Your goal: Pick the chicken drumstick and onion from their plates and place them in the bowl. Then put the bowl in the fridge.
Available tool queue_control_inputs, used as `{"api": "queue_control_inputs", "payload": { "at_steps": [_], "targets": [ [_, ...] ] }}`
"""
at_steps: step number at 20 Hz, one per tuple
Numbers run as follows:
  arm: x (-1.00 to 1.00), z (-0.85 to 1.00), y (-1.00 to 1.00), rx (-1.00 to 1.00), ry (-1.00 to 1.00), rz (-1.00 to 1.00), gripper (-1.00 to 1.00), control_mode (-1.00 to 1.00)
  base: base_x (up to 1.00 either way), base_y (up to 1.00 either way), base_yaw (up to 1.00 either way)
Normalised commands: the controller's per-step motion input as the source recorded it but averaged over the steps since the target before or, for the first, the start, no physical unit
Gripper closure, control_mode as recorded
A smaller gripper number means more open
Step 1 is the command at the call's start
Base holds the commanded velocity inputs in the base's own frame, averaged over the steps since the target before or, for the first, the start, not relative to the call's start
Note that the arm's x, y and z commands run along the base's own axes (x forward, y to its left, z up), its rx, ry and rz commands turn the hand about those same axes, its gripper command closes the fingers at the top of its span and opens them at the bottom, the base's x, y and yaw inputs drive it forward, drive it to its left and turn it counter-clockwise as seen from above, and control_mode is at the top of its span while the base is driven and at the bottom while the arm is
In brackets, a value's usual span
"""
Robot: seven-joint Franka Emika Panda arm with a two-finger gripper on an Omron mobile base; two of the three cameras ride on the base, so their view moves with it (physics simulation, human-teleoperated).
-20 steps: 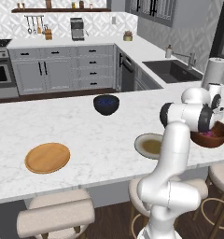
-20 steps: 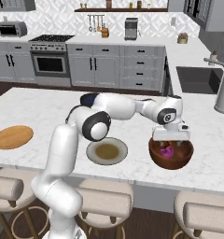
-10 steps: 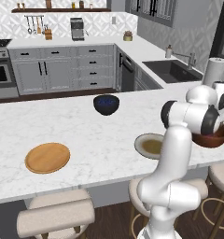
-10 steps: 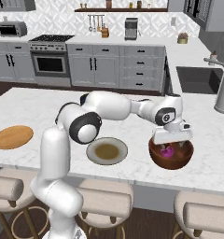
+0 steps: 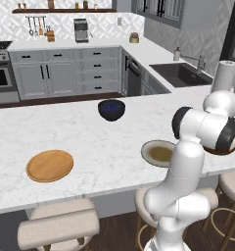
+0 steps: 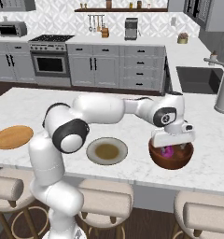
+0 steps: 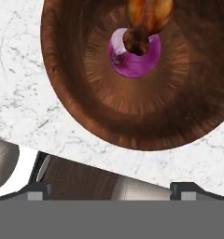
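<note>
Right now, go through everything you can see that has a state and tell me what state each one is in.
gripper: open, empty, above the bowl's near rim
bowl: upright on the counter, holding both foods
onion: in the bowl bottom
chicken drumstick: in the bowl, bone end over the onion
wooden plate: empty
grey-rimmed plate: empty
dark blue bowl: upright
</note>
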Motion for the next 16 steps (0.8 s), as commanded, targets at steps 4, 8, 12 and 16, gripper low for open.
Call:
{"api": "queue_control_inputs", "payload": {
  "at_steps": [4, 8, 12, 16],
  "targets": [
    [-0.61, 0.03, 0.13, 0.02, -0.08, -0.11, -1.00, -1.00, 0.00, 0.00, 0.00],
    [-0.37, 0.00, 0.74, -0.02, -0.12, 0.17, -1.00, -1.00, 0.00, 0.00, 0.00],
    [-0.16, 0.00, 0.76, 0.00, -0.05, 0.27, -1.00, -1.00, 0.00, 0.00, 0.00],
    [0.16, -0.16, 0.76, -0.04, -0.03, 0.07, -1.00, -1.00, 0.00, 0.00, 0.00]
  ]
}}
